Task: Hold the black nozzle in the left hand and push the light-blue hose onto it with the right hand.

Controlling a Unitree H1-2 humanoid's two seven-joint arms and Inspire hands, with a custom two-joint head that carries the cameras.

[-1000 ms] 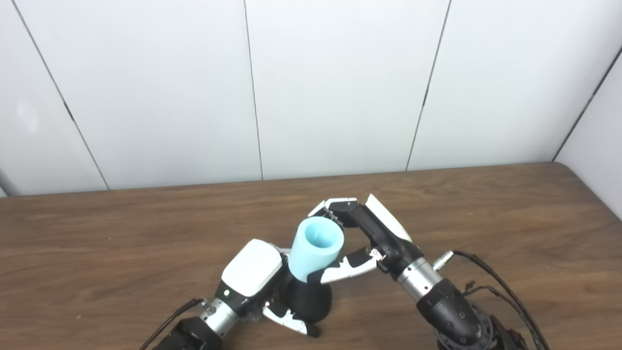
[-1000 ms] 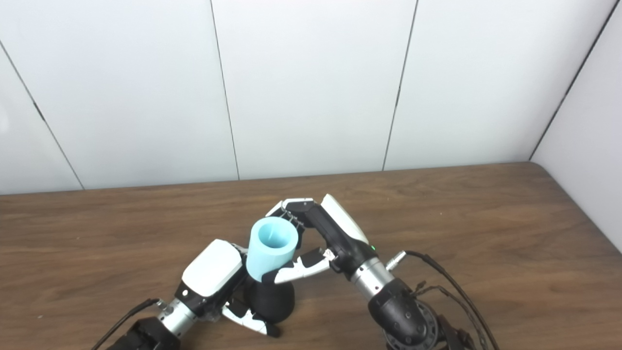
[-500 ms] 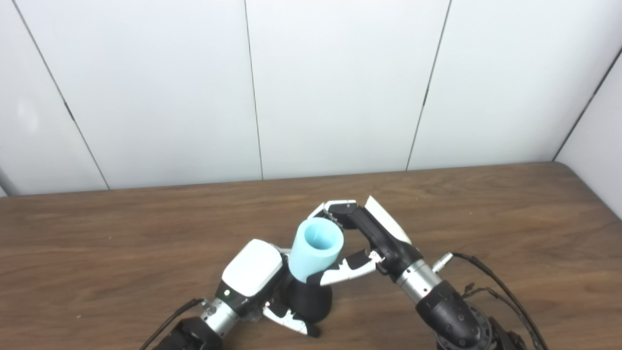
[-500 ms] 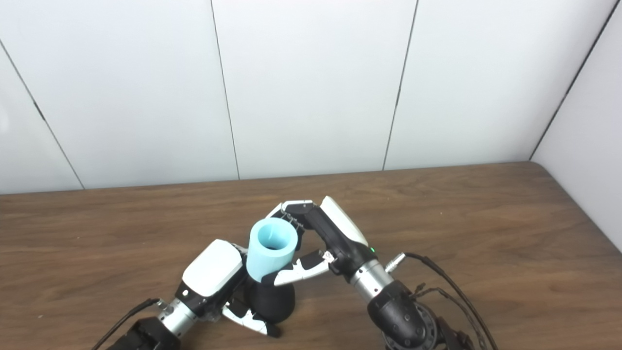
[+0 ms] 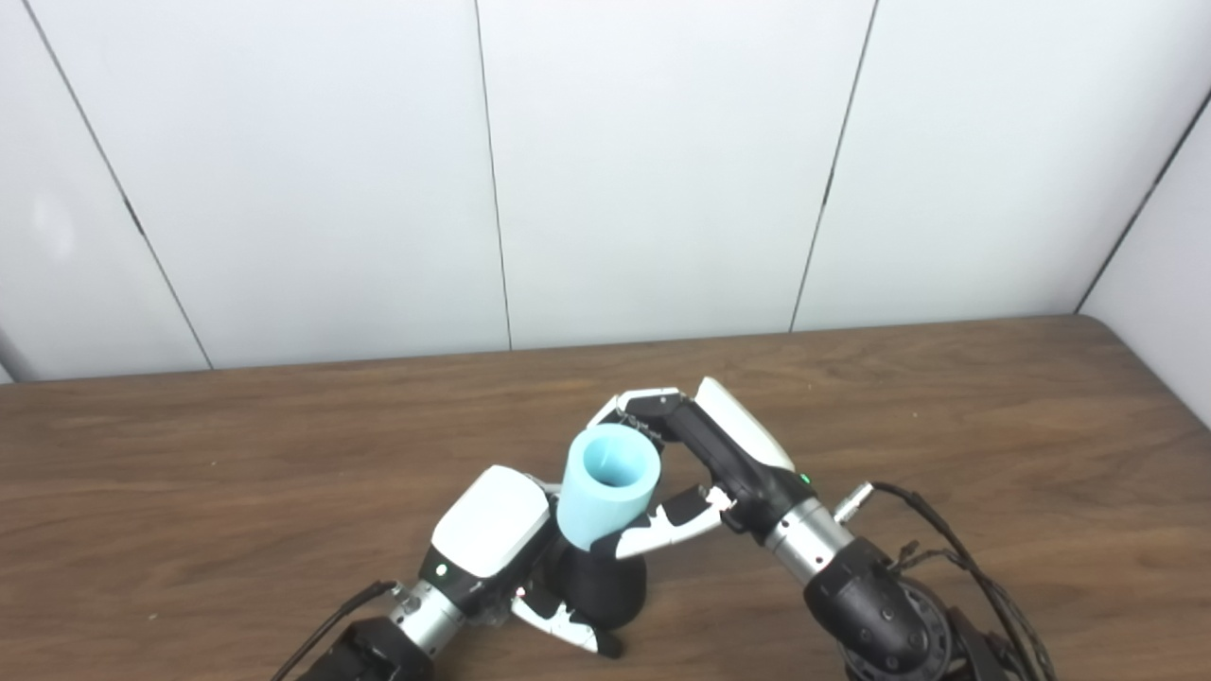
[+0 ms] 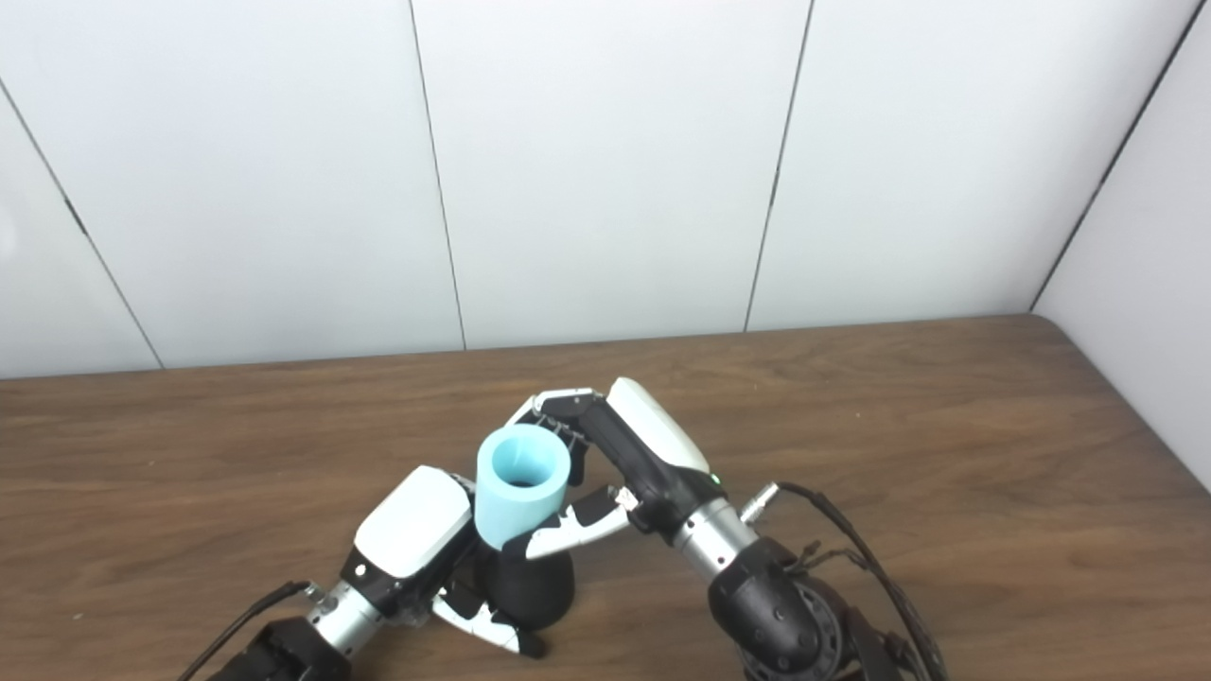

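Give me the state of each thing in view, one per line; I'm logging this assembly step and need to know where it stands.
black nozzle: upright, wide base near the table, held in the left hand.
light-blue hose: held tilted, open end up, lower end sitting on the nozzle's top.
left hand: shut on the nozzle.
right hand: shut on the hose, fingers behind, thumb in front.
table: bare wood around the work.

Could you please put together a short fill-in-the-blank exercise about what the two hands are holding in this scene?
1. The left hand is closed on the ____ nozzle.
2. The right hand grips a hose coloured light-____.
3. The hose's open end faces ____.
4. The nozzle stands on a ____ table.

Missing words: black; blue; upward; wooden
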